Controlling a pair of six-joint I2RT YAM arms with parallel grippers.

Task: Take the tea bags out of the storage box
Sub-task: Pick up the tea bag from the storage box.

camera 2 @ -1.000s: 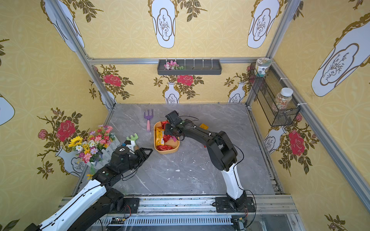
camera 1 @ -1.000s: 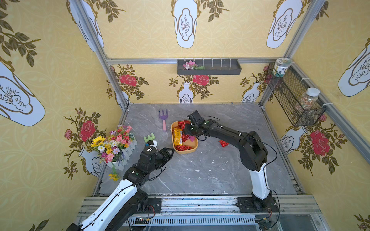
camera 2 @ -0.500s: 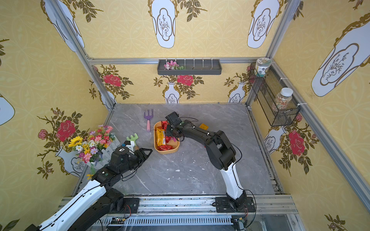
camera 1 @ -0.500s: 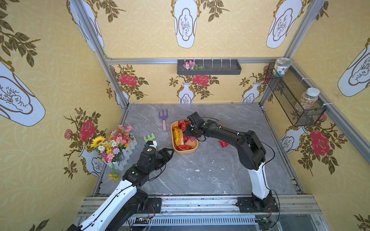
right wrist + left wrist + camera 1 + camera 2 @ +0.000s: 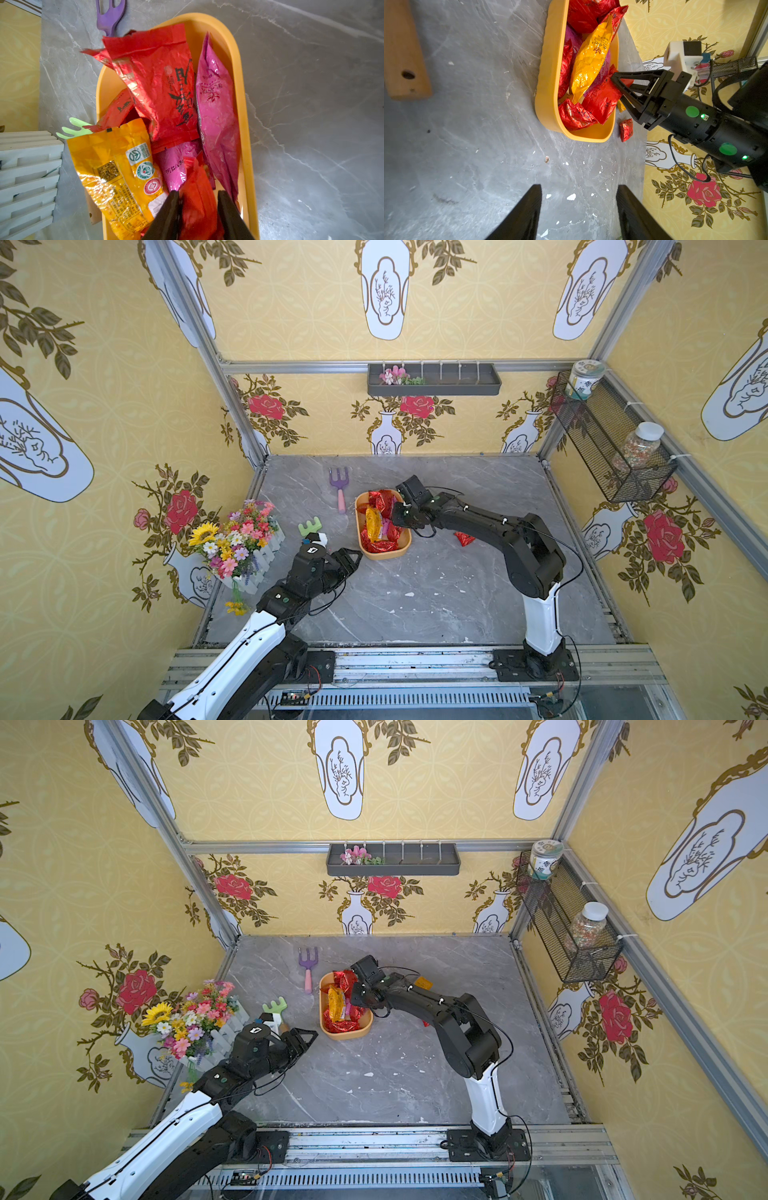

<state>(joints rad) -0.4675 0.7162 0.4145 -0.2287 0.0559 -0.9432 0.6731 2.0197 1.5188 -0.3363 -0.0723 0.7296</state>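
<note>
The yellow-orange storage box (image 5: pixel 384 556) (image 5: pixel 348 1036) sits on the grey table left of centre. It holds several tea bags: red ones (image 5: pixel 380 499), an orange-yellow one (image 5: pixel 588 60) and magenta ones (image 5: pixel 216 108). My right gripper (image 5: pixel 198 197) (image 5: pixel 616 88) reaches into the box from the right. Its fingers press both sides of a red tea bag (image 5: pixel 197 187). Outside the box, a red tea bag (image 5: pixel 463 538) (image 5: pixel 626 129) and an orange one (image 5: pixel 424 982) lie on the table to its right. My left gripper (image 5: pixel 353 558) (image 5: pixel 578 189) hovers open and empty near the box's front-left corner.
A purple toy fork (image 5: pixel 340 485) lies behind the box and a green toy rake (image 5: pixel 311 526) to its left. A flower bunch in a white fence planter (image 5: pixel 241 539) stands at the left wall. A dark wall trough (image 5: pixel 434 383) and a black mesh basket (image 5: pixel 611 448) with jars hang on the walls.
The right gripper's jaws have closed in from wide apart onto the red tea bag inside the box. The left arm has stayed where it was.
</note>
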